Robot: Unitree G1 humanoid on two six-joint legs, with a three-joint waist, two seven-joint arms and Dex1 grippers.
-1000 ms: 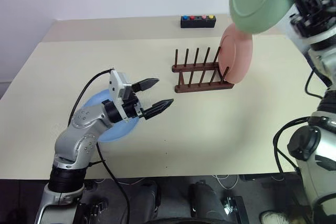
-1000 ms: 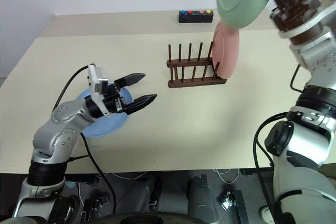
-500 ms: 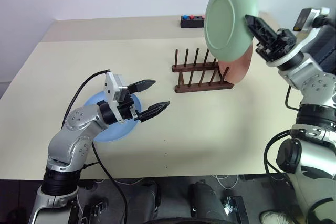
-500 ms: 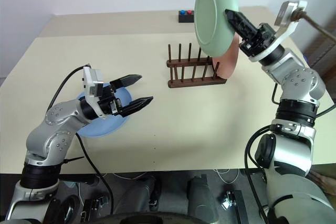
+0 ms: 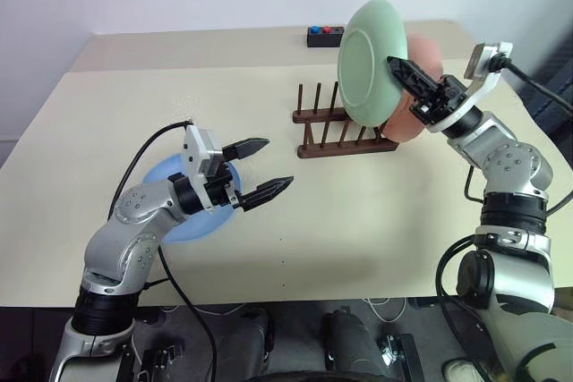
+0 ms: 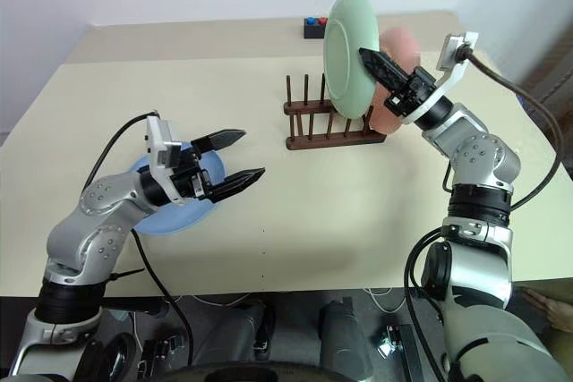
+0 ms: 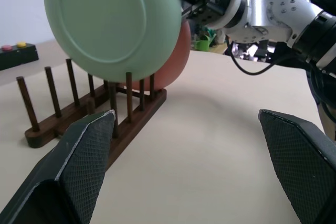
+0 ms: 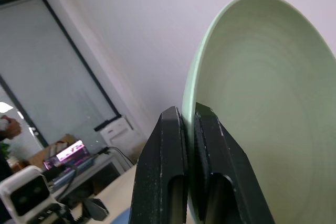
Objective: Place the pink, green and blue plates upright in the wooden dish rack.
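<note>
We have the pink plate [image 5: 421, 96] standing upright at the right end of the wooden rack [image 5: 345, 127]. Our right hand [image 5: 405, 73], clamped on the green plate's [image 5: 369, 62] rim, holds it on edge just above the pegs. The blue plate [image 5: 183, 212] lies flat on the counter [image 5: 376, 221], under our left hand [image 5: 261, 167], fingers spread, empty. We see no legible writing.

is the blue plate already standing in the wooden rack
No, the blue plate lies flat on the table under the open left gripper, well apart from the wooden dish rack.
</note>
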